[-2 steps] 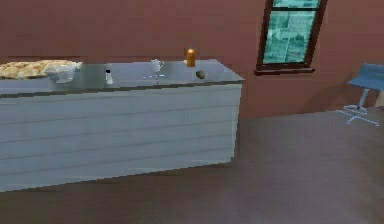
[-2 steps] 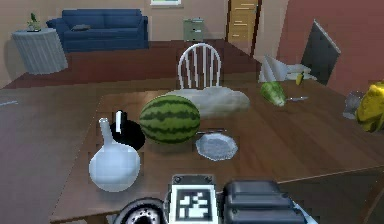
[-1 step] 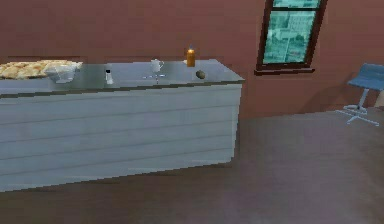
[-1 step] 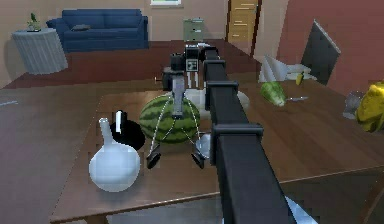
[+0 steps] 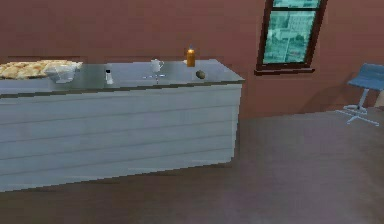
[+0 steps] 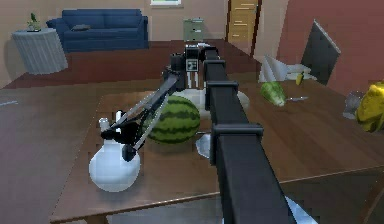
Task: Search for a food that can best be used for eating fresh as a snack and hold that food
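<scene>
A striped green watermelon (image 6: 176,120) lies on the brown table (image 6: 60,140) in the arm side view. My arm (image 6: 238,150) rises from the bottom edge, and the gripper (image 6: 120,130) reaches down to the left, just beside the melon. A white round flask (image 6: 113,168) stands at the fingers' end, so I cannot tell whether the gripper holds anything. Farther right on the table lie a leafy green vegetable (image 6: 272,92) and a yellow lumpy thing (image 6: 371,106) at the edge.
The forward view has a pale panelled counter (image 5: 120,125) with bread-like food (image 5: 30,68), an orange bottle (image 5: 190,57) and a small dark oval (image 5: 201,74). A window (image 5: 292,35) and blue chair (image 5: 366,85) are to its right. Behind the table stands a blue sofa (image 6: 100,27).
</scene>
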